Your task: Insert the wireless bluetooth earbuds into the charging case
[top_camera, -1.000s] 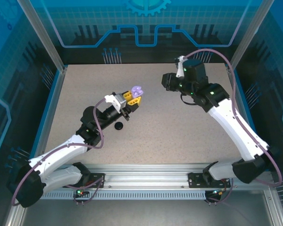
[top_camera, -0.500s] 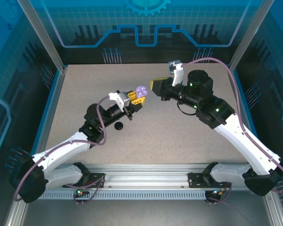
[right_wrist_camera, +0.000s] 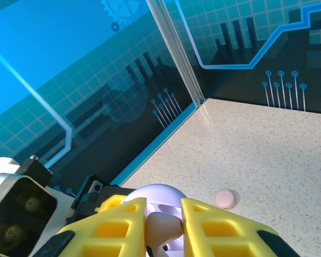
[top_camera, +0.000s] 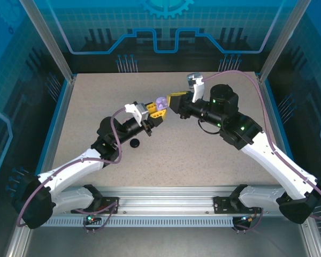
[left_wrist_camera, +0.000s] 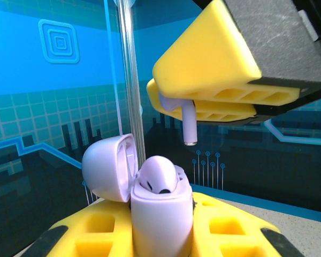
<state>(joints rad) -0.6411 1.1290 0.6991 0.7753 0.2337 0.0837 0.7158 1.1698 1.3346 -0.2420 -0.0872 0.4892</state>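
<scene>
One earbud looked seated in the open case clamped by the left end effector; the right end effector pinched another earbud just above it.

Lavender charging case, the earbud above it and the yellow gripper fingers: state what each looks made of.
Lavender charging case: smooth moulded plastic, satin, soft highlights on its open lid.
Earbud: likely glossy hard plastic; its stem gleams.
Yellow gripper fingers: probably matte plastic or foam, with recessed pockets.

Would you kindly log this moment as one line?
left fingers: shut on lavender case, lid open | right fingers: shut on lavender earbud above case | insertion: pending
</scene>
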